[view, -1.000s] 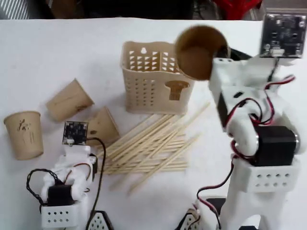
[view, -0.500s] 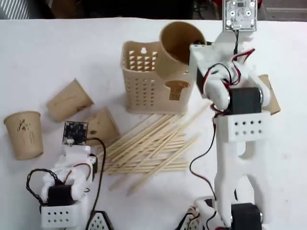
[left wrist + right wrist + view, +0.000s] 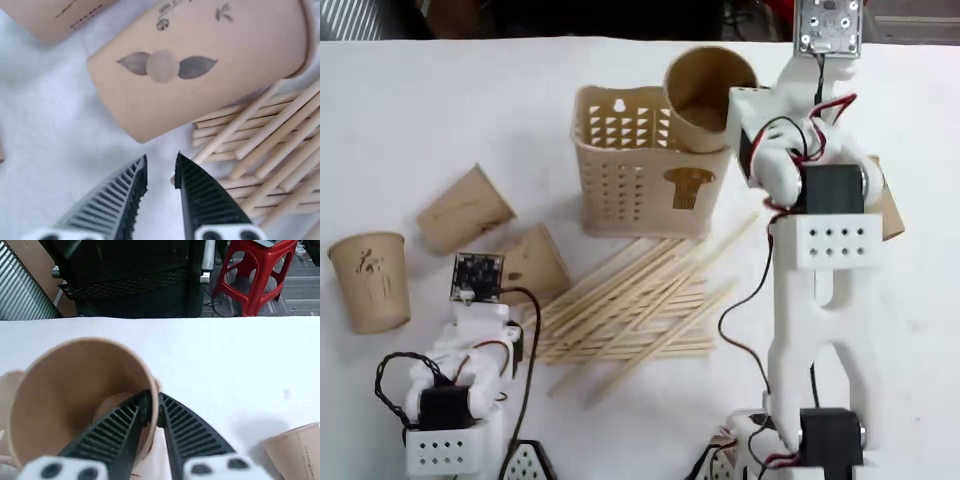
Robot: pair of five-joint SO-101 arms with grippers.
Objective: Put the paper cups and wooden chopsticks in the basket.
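Note:
My right gripper is shut on the rim of a brown paper cup, one finger inside and one outside. This held cup hangs tilted over the far right corner of the cream basket. Three more paper cups lie on the left: one, one, and one that touches the chopstick pile. The wooden chopsticks lie spread in front of the basket. My left gripper sits low above the table, narrowly open, just short of the printed cup and the chopstick ends.
Another paper cup lies on the right, partly hidden behind the right arm, and its rim shows beside the right gripper. A red stool and dark furniture stand beyond the table's far edge.
The right arm has stretched out across the table and carried the cup a little left, to the basket's far right corner. The left arm has not moved.

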